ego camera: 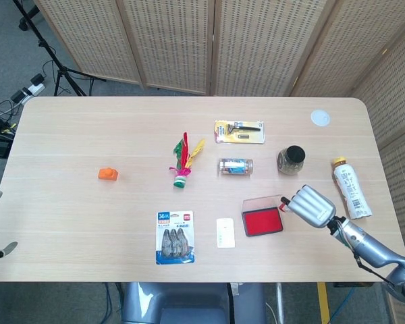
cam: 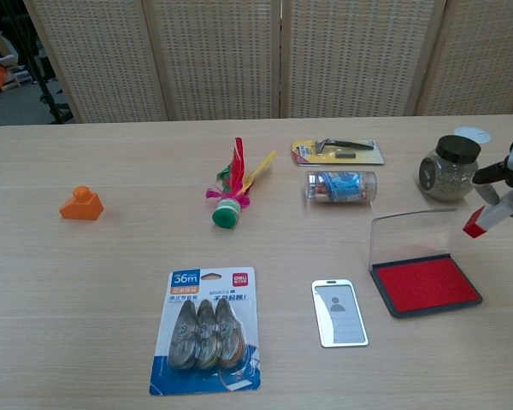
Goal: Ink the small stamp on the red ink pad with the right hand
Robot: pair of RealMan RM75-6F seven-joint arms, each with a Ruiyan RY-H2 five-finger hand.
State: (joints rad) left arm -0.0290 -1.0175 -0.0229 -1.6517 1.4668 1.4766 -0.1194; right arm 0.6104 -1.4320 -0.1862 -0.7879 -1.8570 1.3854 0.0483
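Right hand pinching small stamp, beside red ink pad

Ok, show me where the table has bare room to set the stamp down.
Bare wood lies right of the red ink pad, toward the near edge. A wide bare stretch runs between the orange block and the correction tape pack. Crowded: around the razor card, clear tube and jar. The right hand holds the small stamp.
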